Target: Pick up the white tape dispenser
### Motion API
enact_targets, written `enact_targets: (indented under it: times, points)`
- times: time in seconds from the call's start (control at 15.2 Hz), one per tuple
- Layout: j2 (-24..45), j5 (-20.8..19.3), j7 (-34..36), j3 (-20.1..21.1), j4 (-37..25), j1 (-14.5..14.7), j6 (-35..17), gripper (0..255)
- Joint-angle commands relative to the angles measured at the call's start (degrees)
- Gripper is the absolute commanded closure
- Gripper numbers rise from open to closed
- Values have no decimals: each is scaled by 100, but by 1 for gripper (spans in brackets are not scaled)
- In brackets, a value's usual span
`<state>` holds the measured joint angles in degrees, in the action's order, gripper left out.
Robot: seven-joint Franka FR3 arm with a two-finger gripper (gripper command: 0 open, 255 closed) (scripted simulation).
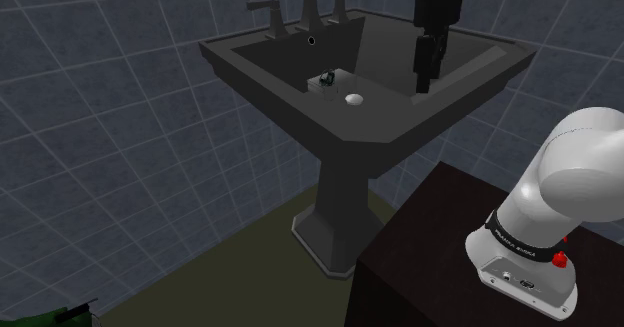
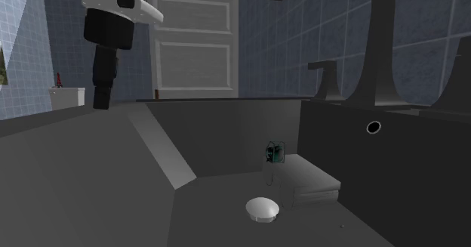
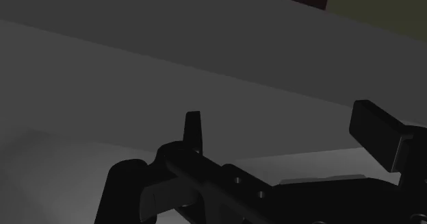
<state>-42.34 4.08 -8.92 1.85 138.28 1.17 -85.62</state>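
The tape dispenser (image 1: 326, 77) (image 2: 274, 153) is a small dark object with teal-green parts, not white. It stands upright on a raised ledge inside the dark sink basin (image 1: 390, 65), near the back wall. My black gripper (image 1: 426, 83) (image 2: 101, 100) hangs above the sink's rim on the side nearest the stand, well apart from the dispenser. In the wrist view the gripper (image 3: 284, 135) is open, its fingers (image 3: 193, 127) standing wide apart with nothing between them, over the grey sloping sink wall.
A white drain stopper (image 1: 354, 99) (image 2: 262, 208) sits on the basin floor in front of the dispenser. A faucet with two handles (image 1: 310, 15) rises at the back, above an overflow hole (image 2: 373, 127). The dark stand (image 1: 430, 245) is beside the pedestal. A white door (image 2: 192, 45) is behind.
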Motion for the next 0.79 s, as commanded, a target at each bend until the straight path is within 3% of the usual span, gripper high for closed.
enact_targets:
  times: [0.0, 0.73]
  points:
    - [0, 0, 0, 0, 0, 0, 0, 0]
    - [2437, -408, -284, -112, -1457, -163, -1049, 0]
